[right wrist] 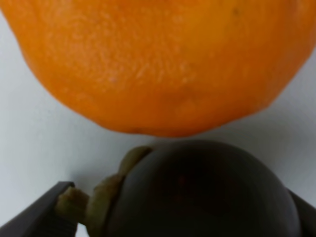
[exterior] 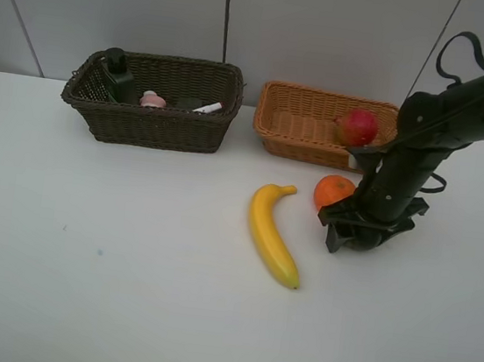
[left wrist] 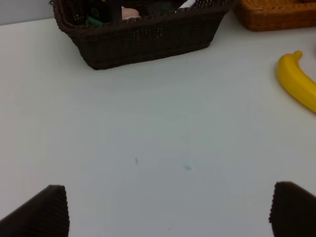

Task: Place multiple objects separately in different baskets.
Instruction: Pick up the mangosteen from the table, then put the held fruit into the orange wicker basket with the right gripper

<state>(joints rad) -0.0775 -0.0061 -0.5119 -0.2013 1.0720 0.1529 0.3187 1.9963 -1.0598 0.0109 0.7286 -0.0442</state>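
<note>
My right gripper [exterior: 354,237] is down at the table beside the orange [exterior: 332,192]. In the right wrist view its fingers are closed on the dark purple mangosteen [right wrist: 197,197], with the orange [right wrist: 158,64] just beyond it. The yellow banana [exterior: 273,233] lies left of the orange. The red pomegranate [exterior: 357,127] sits in the light orange-brown basket [exterior: 302,126]. The dark brown basket [exterior: 151,126] holds the black bottle [exterior: 114,73], the pink bottle [exterior: 153,99] and the white-pink marker [exterior: 208,107]. I cannot make out the eraser. My left gripper [left wrist: 168,207] is open and empty.
The white table [exterior: 108,262] carries both baskets along its back edge, next to the grey wall. The left wrist view shows the dark basket [left wrist: 143,42], a corner of the light basket [left wrist: 276,15] and the banana [left wrist: 298,81].
</note>
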